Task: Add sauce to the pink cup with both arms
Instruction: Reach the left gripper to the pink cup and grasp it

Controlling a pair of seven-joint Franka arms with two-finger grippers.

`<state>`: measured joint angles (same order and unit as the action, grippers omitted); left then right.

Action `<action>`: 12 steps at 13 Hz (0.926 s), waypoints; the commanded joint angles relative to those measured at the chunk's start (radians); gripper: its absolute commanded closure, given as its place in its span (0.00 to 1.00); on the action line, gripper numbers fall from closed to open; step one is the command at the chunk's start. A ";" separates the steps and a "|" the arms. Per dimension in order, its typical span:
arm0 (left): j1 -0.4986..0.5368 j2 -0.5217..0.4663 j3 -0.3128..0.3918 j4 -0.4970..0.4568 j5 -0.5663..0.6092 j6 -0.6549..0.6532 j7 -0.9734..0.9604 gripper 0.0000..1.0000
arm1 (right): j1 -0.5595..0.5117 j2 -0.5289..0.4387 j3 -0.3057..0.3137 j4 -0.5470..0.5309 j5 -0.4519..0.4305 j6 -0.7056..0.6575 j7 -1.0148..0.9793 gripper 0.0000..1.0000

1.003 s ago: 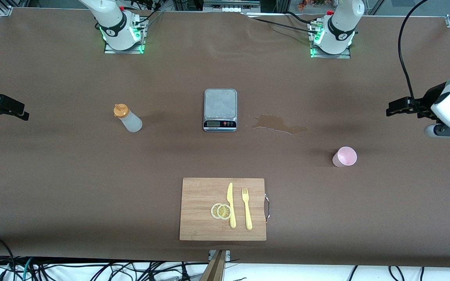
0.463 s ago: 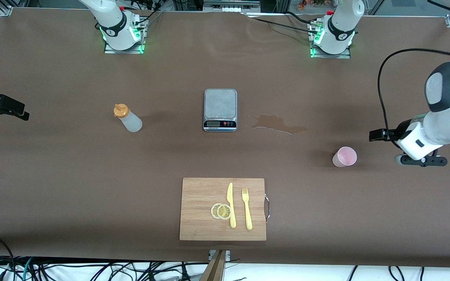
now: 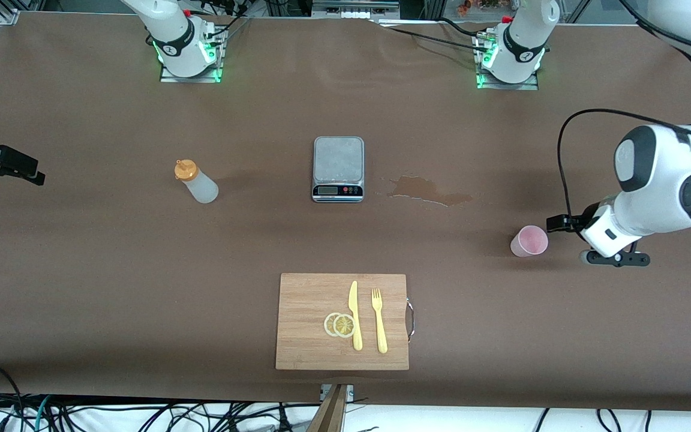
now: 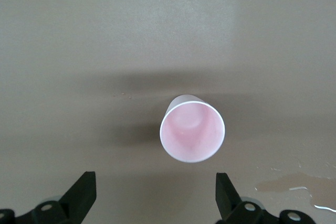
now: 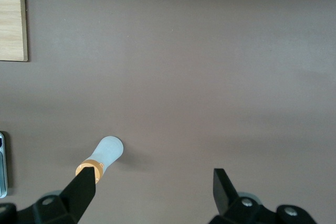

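standing upright at the frame's right, the small pale pink plastic cup sits on the brown tabletop, the left claw spread just beside it. the whitish squeeze bottle with orange cap stands mid-left; the right claw, spread, waits at the left edge.

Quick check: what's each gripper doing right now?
Left gripper: open, empty, beside the pink cup.
Right gripper: open, empty, waiting near the sauce.
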<state>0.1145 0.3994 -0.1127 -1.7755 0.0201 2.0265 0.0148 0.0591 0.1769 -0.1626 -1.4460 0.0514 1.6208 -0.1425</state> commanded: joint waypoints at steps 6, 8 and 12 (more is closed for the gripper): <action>0.010 0.082 0.007 -0.012 0.011 0.112 0.017 0.01 | 0.001 -0.007 0.002 0.003 -0.004 -0.012 0.017 0.01; 0.016 0.099 0.007 -0.019 0.011 0.138 0.017 0.01 | 0.001 -0.007 0.002 0.003 -0.004 -0.012 0.017 0.01; 0.016 0.099 0.007 -0.071 0.011 0.199 0.017 0.02 | 0.001 -0.007 0.002 0.004 -0.004 -0.012 0.017 0.01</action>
<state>0.1238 0.5058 -0.1030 -1.8070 0.0201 2.1782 0.0154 0.0590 0.1769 -0.1626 -1.4460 0.0514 1.6208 -0.1390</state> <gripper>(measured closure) 0.009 0.004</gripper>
